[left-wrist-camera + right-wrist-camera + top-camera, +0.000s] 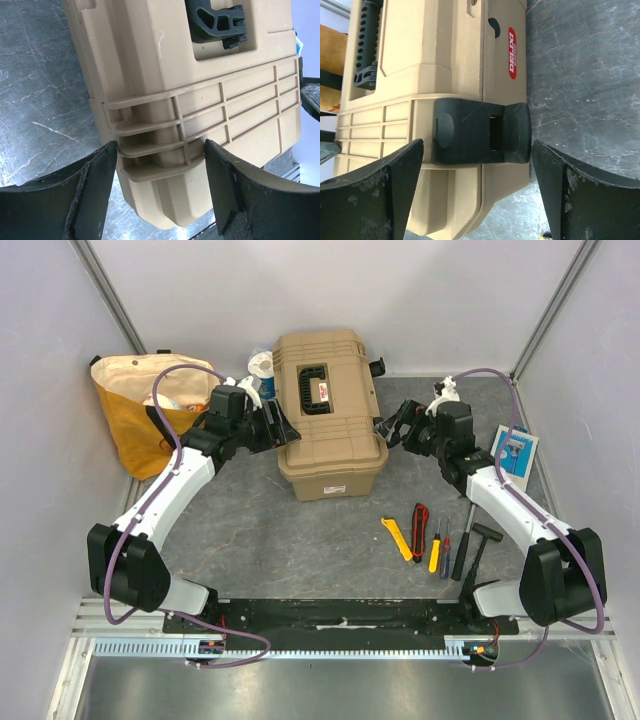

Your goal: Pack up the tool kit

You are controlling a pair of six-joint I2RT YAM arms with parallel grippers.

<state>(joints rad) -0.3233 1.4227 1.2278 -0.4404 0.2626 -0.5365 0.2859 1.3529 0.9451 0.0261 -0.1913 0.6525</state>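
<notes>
Top external view, nearest me: loose tools (435,540) lie unpacked. Beyond them, the toolbox (325,415) sits centred, lid down. My right gripper (477,160) is spread wide astride its black latch (480,131), touching nothing. My left gripper (160,165) straddles the ribbed side; pinching or not, I can't tell. If it isn't bracing, prying that latch could shove the box sideways.
</notes>
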